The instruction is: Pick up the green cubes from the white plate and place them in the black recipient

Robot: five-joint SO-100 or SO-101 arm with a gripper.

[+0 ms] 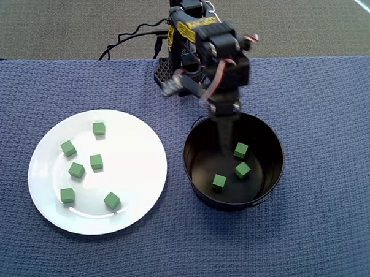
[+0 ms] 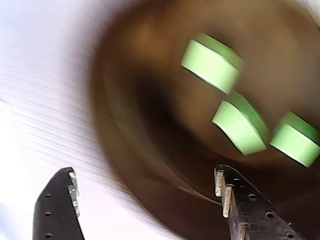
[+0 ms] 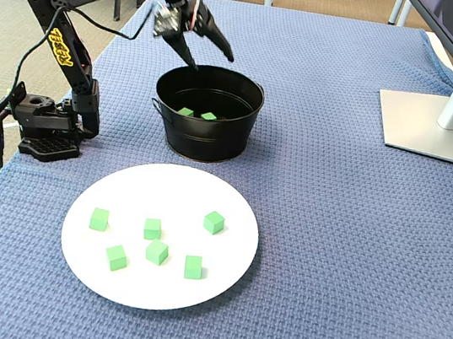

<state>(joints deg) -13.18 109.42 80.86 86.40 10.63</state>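
Progress: three of nine done, six left.

Overhead view, left to right. Plate point(image 1: 44, 144) lies well left of the pincer, on the blue-cloth tabletop point(image 1: 334, 169). Six cubes sit on the plate, all apart from each other: point(image 1: 67, 195), point(image 1: 68, 148), point(image 1: 76, 170), point(image 1: 96, 161), point(image 1: 98, 128), point(image 1: 111, 200). None touches the rim.

Tin point(image 1: 197, 144) stands just right of the plate, directly under the pincer point(image 1: 226, 133). Three cubes lie on its floor: one toward the near-left point(image 1: 219, 182), two close together ahead of the fingertips point(image 1: 242, 170), point(image 1: 240, 150). Wrist view confirms three in the tin, up and to the right of the fingers point(image 2: 225, 190).

Pincer state: released, jaws spread, nothing between them. Wrist view shows clear space between both fingers; fixed view shows them splayed over the tin's opening.

Judgement: a drop-off looks just finished. Remaining: six more plate-to-tin cycles. Wrist picture is motion-blurred, so exact height above the tin floor is unclear.
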